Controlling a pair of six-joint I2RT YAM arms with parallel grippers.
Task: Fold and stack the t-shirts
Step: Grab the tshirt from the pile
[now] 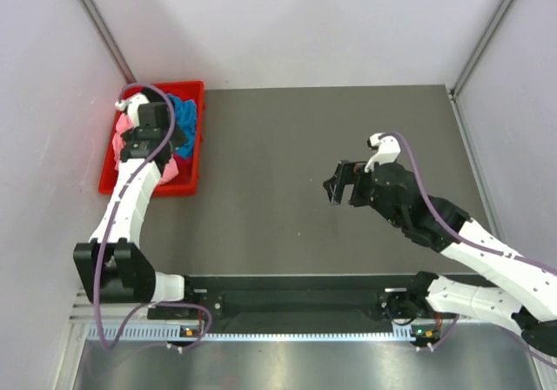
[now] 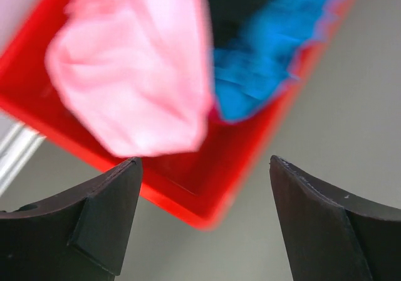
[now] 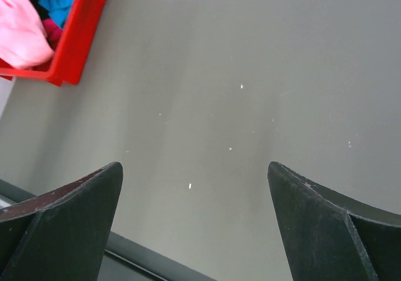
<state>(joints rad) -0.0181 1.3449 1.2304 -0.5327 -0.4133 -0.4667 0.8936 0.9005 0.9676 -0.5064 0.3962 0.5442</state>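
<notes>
The t-shirts lie bunched in a red bin [image 1: 195, 137] at the table's far left. A light pink t-shirt [image 2: 131, 74] lies inside by the near corner, with a bright blue one [image 2: 263, 55] and a black one [image 2: 238, 5] behind it. My left gripper [image 1: 150, 124] hovers over the bin. In the left wrist view the left gripper [image 2: 205, 160] is open and holds nothing, its fingers framing the bin's corner [image 2: 188, 196]. My right gripper [image 1: 338, 183] hangs open over bare table at centre right. The right gripper [image 3: 195, 165] has nothing between its fingers.
The grey table [image 1: 287, 146] has white walls on the left, back and right. A black rail [image 1: 287, 290] with both arm bases runs along the near edge. In the right wrist view the bin [image 3: 81, 36] shows far off at top left.
</notes>
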